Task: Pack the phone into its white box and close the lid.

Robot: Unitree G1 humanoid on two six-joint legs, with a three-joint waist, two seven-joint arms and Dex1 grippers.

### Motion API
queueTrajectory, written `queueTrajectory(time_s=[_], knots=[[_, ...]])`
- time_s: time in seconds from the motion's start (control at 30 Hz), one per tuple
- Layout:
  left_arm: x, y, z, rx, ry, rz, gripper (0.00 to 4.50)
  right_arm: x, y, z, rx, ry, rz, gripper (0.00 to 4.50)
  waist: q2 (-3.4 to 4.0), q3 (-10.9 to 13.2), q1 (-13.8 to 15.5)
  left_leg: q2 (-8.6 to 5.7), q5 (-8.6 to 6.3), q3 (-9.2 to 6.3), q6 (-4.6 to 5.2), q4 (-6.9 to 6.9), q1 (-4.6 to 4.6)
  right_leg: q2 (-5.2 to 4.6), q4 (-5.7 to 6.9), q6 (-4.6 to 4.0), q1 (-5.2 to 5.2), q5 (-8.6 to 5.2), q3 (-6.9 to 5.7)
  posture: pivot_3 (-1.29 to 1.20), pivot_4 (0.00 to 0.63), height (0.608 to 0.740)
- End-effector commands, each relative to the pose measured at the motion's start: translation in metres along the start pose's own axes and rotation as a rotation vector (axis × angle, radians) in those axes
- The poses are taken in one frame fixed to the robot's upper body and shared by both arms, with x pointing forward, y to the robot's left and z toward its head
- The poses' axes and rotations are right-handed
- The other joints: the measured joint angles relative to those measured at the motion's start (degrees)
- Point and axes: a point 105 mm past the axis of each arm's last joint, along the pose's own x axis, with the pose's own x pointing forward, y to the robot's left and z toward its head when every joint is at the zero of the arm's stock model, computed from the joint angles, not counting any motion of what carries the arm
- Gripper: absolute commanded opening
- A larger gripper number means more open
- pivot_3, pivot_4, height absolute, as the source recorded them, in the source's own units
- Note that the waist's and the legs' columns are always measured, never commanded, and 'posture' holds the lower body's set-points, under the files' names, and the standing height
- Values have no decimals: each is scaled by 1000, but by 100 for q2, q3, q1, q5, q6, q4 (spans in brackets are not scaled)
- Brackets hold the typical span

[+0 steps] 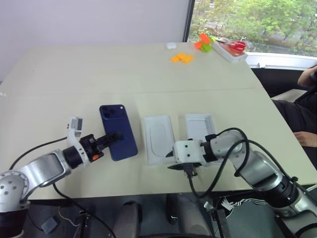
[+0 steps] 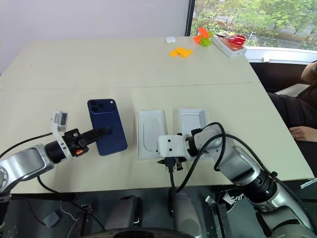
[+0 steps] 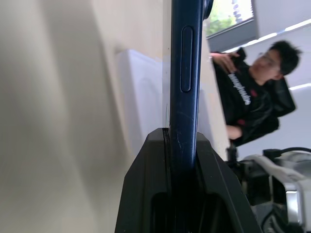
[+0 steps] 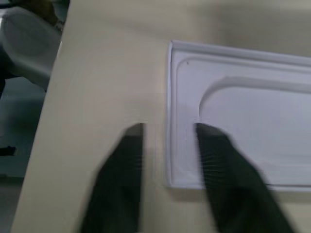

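Left end effector [image 1: 115, 136] clamped on the slim dark navy-blue phone [image 1: 118, 132]; right end effector [image 4: 167, 128] parted, holding nothing.

Seen from my left wrist, my two black fingers [image 3: 146, 194] pinch the phone's near end, edge-on. From my head camera the phone shows its glossy back, camera cluster at the far end, over the pale table [image 1: 124, 69]. Just beside it lies the thin white box base with an oval recess [image 1: 158, 139], then its shallow white lid [image 1: 199, 125]. My right fingers straddle the base's near corner.
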Motion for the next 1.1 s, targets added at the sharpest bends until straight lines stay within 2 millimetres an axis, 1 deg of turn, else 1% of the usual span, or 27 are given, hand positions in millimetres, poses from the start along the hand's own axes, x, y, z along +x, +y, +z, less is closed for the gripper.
queueTrajectory(time_s=[0.03,0.1,0.17,0.27,0.37,0.43,0.53,0.73,0.87,1.1], knots=[[10,-13,3,0,-8,-51,0,-18,-8,16,-43,-53,-63,3017,0,0,5,-3,0,0,0,1,0,-2,0,0,2,0,1,0,150,727],[23,-16,-4,-3,28,-43,0,-29,-11,18,-15,-78,-87,3017,-1,-1,16,-4,0,-2,-1,1,2,-3,-1,0,6,1,1,0,150,727],[34,-15,-6,-32,36,-20,0,-36,-16,15,7,-74,-121,3017,-2,-1,27,-6,1,-5,0,2,4,-4,-1,1,10,1,0,0,150,727],[46,-18,-10,-55,58,-33,0,-41,-20,3,27,-32,-159,3017,-5,-1,17,-7,1,-4,0,2,13,-3,0,-3,19,4,1,0,150,727],[56,-23,-15,-76,83,-52,0,-45,-20,-2,48,-17,-177,3017,-5,-1,1,-6,1,-2,0,1,22,0,2,-5,24,5,4,0,150,727],[64,-25,-22,-82,119,-48,0,-48,-21,-6,68,-6,-196,3017,-5,-1,7,-5,1,-1,0,0,26,4,5,-4,26,5,6,0,150,727],[74,-22,-33,-90,183,-10,0,-52,-23,-10,84,11,-220,3017,-5,-1,11,-6,2,-4,-1,1,41,4,7,-1,42,3,5,0,150,727],[83,-18,-39,-102,230,29,0,-55,-23,-12,93,19,-236,3017,-6,-1,12,-7,2,-6,-2,0,46,3,2,-2,52,3,5,0,150,727],[88,-17,-41,-111,248,48,0,-56,-23,-19,104,36,-249,3017,-6,-1,23,-11,4,-7,-4,1,46,-1,2,-2,55,3,5,0,150,727],[92,-16,-46,-114,281,52,0,-57,-22,-22,111,41,-257,3017,-6,-1,14,-12,6,-7,-8,1,46,-1,1,-2,55,3,5,0,150,727]])
